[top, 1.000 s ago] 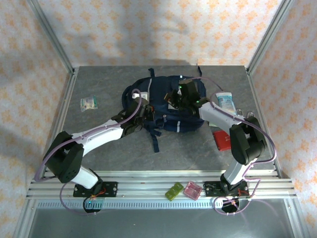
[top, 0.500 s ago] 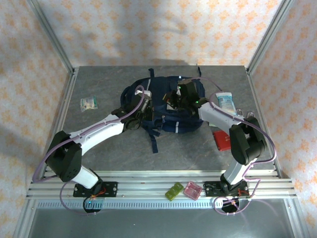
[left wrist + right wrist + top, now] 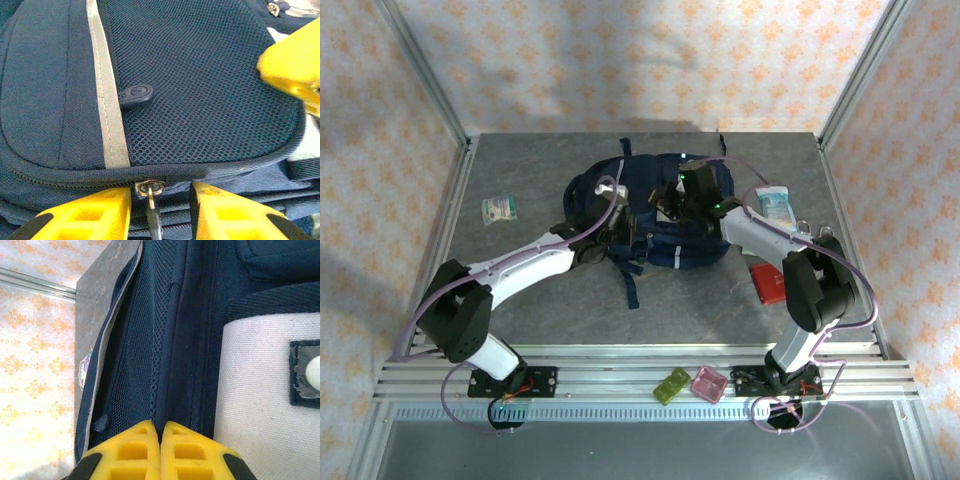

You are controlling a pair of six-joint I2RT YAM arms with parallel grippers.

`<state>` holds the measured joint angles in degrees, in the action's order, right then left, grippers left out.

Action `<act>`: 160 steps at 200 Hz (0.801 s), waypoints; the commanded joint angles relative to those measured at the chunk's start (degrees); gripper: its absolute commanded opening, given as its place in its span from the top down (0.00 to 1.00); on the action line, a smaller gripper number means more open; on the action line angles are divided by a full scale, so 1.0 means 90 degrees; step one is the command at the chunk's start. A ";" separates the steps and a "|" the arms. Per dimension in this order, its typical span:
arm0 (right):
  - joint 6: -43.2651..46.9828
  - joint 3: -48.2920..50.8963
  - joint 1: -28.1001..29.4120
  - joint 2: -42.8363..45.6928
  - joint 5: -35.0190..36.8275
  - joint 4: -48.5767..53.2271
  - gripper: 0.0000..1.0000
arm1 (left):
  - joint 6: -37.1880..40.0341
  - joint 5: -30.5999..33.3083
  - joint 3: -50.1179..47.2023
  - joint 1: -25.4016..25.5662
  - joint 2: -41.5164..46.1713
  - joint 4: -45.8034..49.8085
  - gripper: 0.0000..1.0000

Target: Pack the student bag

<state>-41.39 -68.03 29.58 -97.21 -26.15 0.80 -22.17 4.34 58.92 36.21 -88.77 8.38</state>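
The student bag [image 3: 698, 243] lies flat toward the far middle of the grey table [image 3: 540, 300], straps trailing toward the arms; both grippers are on it.

The left gripper [image 3: 160, 197] is at the bag's near-left edge, its yellow fingers [image 3: 95, 215] spread to either side of a metal zipper pull [image 3: 150, 191] that hangs in the gap between them. Above it run a grey stripe [image 3: 106, 100] and a navy mesh panel [image 3: 200, 85]; a small rubber tab [image 3: 136, 94] carries a mark too faint to read.

The right gripper [image 3: 160, 426] is pressed together at a fabric ridge beside a white patch [image 3: 255, 405]; whether cloth is caught I cannot tell. A dark square label [image 3: 304, 372] on that patch is blurred - nothing legible.

Off the bag: a green-white packet [image 3: 500, 207] at left, a white-and-teal pack [image 3: 775, 203] and a red item [image 3: 768, 281] at right - their print is too small to read.
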 commanded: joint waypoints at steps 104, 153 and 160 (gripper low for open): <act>0.0259 -0.0012 0.0054 0.0454 0.0089 -0.0569 1.00 | 0.0238 0.1147 -0.0508 0.0071 0.0017 -0.0287 1.00; 0.0313 0.0146 0.0002 0.0390 0.0193 -0.0537 1.00 | 0.0186 0.1298 -0.1130 -0.0464 0.0520 -0.0120 1.00; 0.0311 0.0154 -0.0001 0.0370 0.0184 -0.0548 1.00 | 0.0188 0.1267 -0.1143 -0.0496 0.0563 -0.0104 1.00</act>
<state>-39.81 -66.67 29.87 -97.21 -25.34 0.56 -20.88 10.55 50.94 35.14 -86.24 2.74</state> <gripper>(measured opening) 0.040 0.046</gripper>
